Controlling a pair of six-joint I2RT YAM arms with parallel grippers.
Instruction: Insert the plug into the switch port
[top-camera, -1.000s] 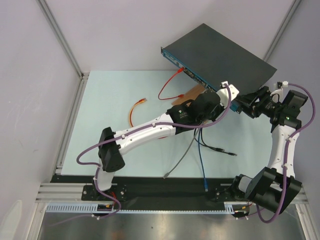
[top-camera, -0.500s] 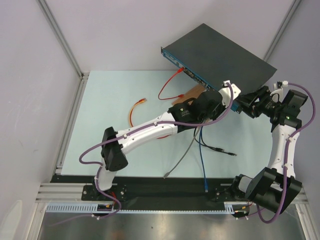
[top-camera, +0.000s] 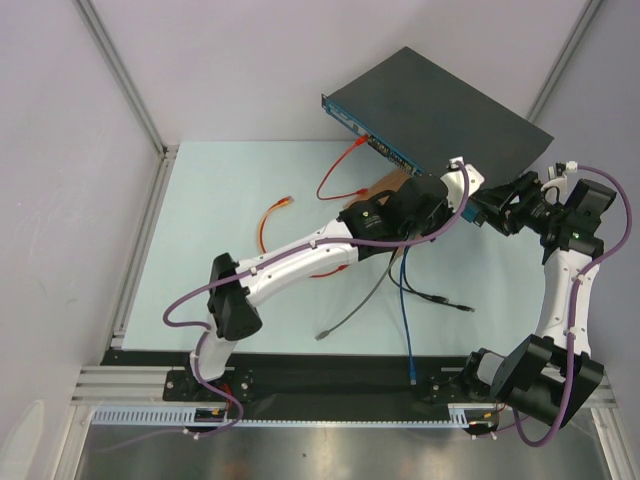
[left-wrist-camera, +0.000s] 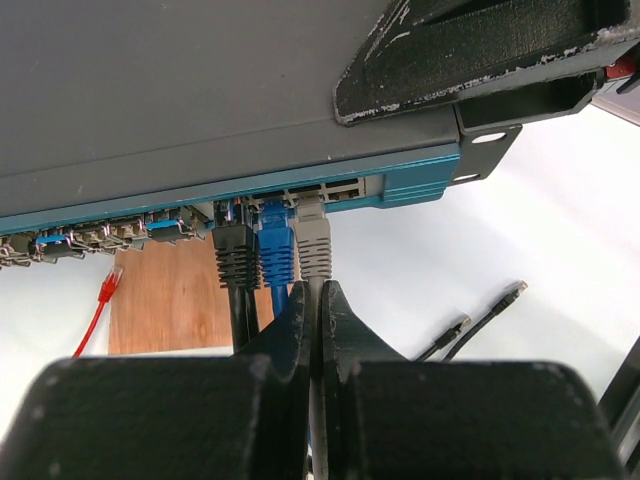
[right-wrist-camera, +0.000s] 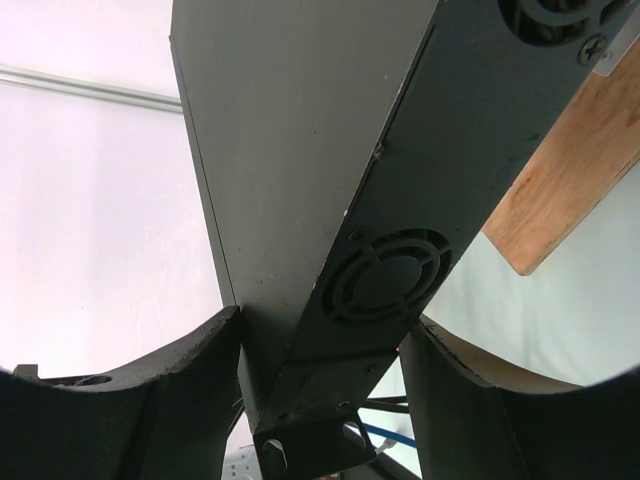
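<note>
The switch (top-camera: 440, 115) is a flat black box raised off the table, its blue front face (left-wrist-camera: 410, 180) carrying a row of ports. A grey plug (left-wrist-camera: 313, 240) sits with its front end in a port, beside a blue plug (left-wrist-camera: 276, 245) and a black plug (left-wrist-camera: 236, 255). My left gripper (left-wrist-camera: 318, 292) is shut on the grey cable just below the plug's boot, close under the front face (top-camera: 447, 188). My right gripper (right-wrist-camera: 322, 335) clamps the switch's end (right-wrist-camera: 385, 275), one finger on each flat side, at the switch's right corner (top-camera: 492, 212).
A brown wooden board (left-wrist-camera: 170, 300) lies under the switch. On the table are an orange cable (top-camera: 270, 220), a red cable (top-camera: 335, 172), the blue cable (top-camera: 405, 320), black cables (top-camera: 440, 298) and the grey cable's loose tail (top-camera: 345, 315).
My left arm has pushed a little farther toward the switch's front face. The grey cable's loose end has slid up the table after it. The right arm has not moved.
</note>
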